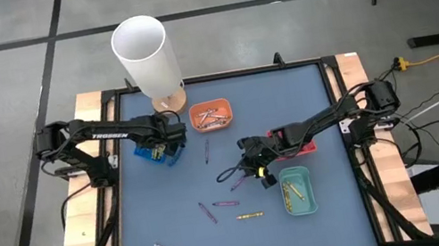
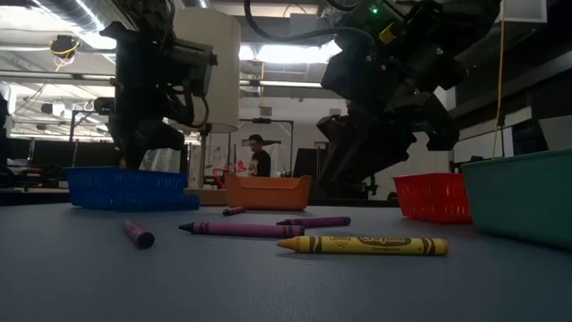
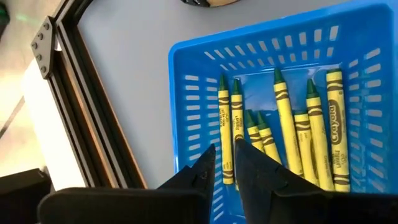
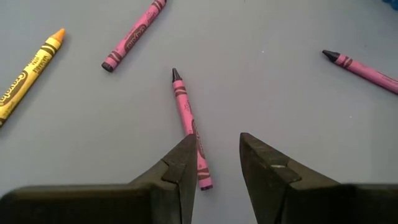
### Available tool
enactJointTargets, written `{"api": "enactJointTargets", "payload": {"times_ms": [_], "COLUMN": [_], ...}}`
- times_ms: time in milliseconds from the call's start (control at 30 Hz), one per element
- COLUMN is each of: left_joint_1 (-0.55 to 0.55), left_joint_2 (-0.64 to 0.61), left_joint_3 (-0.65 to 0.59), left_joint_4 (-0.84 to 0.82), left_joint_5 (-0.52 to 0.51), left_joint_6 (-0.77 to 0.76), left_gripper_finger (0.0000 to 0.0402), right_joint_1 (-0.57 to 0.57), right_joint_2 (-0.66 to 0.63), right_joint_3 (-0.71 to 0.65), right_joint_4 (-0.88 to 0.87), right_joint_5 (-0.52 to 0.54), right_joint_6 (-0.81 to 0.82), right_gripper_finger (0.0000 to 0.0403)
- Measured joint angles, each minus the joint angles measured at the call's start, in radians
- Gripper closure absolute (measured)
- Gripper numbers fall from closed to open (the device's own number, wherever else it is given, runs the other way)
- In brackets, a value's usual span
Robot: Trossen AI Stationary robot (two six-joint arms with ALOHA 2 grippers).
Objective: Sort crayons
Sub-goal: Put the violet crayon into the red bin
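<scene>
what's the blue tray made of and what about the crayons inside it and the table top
Blue tray: looks like moulded plastic, slightly glossy, with slotted lattice walls. Crayons in it: likely wax sticks in matte paper wrappers, going by the printed black bands and bare pointed tips. Table top: a smooth, matte grey-blue sheet; the material is unclear.

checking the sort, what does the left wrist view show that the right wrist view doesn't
Left wrist only: the left gripper over the blue tray, which holds yellow-wrapped crayons. Right wrist only: the right gripper, open above a pink crayon lying loose on the mat, with other pink ones and a yellow crayon nearby. Both: the grey-blue mat.
</scene>
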Motion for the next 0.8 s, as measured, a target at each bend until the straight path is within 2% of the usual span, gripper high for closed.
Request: {"api": "enactJointTargets", "payload": {"times_ms": [433,800], "left_joint_1": [0.000,0.000], "left_joint_2": [0.000,0.000], "left_joint_3": [0.000,0.000], "left_joint_4": [0.137,0.150], "left_joint_5": [0.001,0.002], "left_joint_6": [-0.008,-0.007], "left_gripper_finger": [0.0356,0.0356], "right_joint_1": [0.000,0.000], "right_joint_2": [0.051,0.115], "right_joint_3": [0.000,0.003], "right_joint_4": [0.004,0.020], "right_joint_5": [-0.028,-0.007], "right_joint_6": [0.000,0.000], "right_gripper_finger": [0.0283,0.0293]}}
